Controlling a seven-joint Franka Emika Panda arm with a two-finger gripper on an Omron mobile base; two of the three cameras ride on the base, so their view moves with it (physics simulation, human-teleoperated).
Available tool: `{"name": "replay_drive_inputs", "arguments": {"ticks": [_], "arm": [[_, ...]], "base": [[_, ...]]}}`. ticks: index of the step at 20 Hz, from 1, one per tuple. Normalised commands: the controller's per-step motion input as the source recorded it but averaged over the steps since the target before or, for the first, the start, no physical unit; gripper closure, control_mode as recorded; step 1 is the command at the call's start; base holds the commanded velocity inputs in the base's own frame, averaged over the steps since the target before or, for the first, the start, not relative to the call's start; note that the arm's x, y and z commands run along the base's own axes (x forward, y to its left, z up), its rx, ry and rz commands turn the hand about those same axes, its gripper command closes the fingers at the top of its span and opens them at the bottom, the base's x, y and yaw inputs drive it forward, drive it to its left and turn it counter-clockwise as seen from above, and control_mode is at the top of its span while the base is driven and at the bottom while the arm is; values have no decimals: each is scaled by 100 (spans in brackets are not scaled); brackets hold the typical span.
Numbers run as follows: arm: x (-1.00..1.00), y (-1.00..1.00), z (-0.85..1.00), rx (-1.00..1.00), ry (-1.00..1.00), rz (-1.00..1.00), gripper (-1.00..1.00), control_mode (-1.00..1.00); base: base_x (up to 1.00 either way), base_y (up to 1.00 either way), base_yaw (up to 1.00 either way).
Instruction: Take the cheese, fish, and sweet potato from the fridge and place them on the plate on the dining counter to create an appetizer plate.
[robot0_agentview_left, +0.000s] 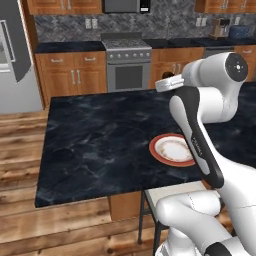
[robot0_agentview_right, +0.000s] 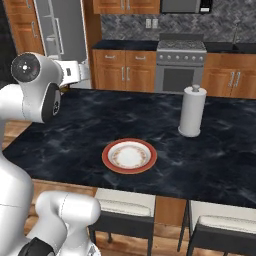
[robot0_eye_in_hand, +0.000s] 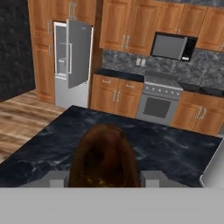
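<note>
A home kitchen.
I saw wooden cabinets (robot0_eye_in_hand: 122, 26), a steel stove (robot0_agentview_left: 127, 62), a microwave (robot0_eye_in_hand: 173, 47) and a grey fridge (robot0_eye_in_hand: 72, 61) around a black marbled surface (robot0_agentview_right: 210, 150).

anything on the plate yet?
Nothing visible: the plate on the dining counter looks bare in the right base view. In the left base view the arm covers its right edge. The sweet potato sits between the gripper fingers.

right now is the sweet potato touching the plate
Apart. The hand view shows the sweet potato between the gripper's fingers above the counter, and the right base view shows the plate bare.
</note>
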Motion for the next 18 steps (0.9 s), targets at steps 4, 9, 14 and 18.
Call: {"name": "replay_drive_inputs", "arguments": {"ticks": [4,9,14,18], "arm": [[0,0,0,0,0,0,100,100],[0,0,0,0,0,0,100,100],[0,-5,-1,0,0,0,100,-100],[0,-33,-9,0,0,-5,100,-100]], "base": [[21,-26,11],[19,-6,4],[8,0,1],[0,0,0]]}}
